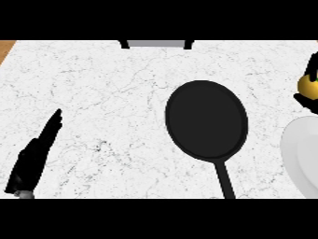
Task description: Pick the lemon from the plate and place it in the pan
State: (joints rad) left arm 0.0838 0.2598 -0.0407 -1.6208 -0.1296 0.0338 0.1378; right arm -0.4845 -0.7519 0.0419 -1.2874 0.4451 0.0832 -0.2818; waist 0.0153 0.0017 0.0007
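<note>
at far right of the head view, lemon (317,87) sits up inside the right hand (315,100), black fingers curled over its top and the thumb side wrapped below, so it's clamped and lifted off the plate (306,154). lemon is above and just beyond the plate's far rim, not touching it as far as i can tell; the view's edge cuts the hand so the full wrap isn't visible. yellow skin with a greenish patch on the right side, maybe a leaf or a highlight, can't tell.

handling guess: small, light, firm round fruit, waxy skin so it could roll or slip in a curled grasp; not fragile. best hold is around the widest middle with fingers and thumb on opposite sides, which looks like roughly what's happening.

plate is white, round, cut off by the right edge, nothing seen on it. pan (207,119) is black, round, left of the plate and apart from it, handle pointing toward the robot. pan looks bare inside. next move likely needs a carry left and a low release at pan centre so the lemon doesn't roll out.

left hand (36,156) rests at lower left, fingers straight and together, holding nothing. counter (106,93) is white marble.
</note>
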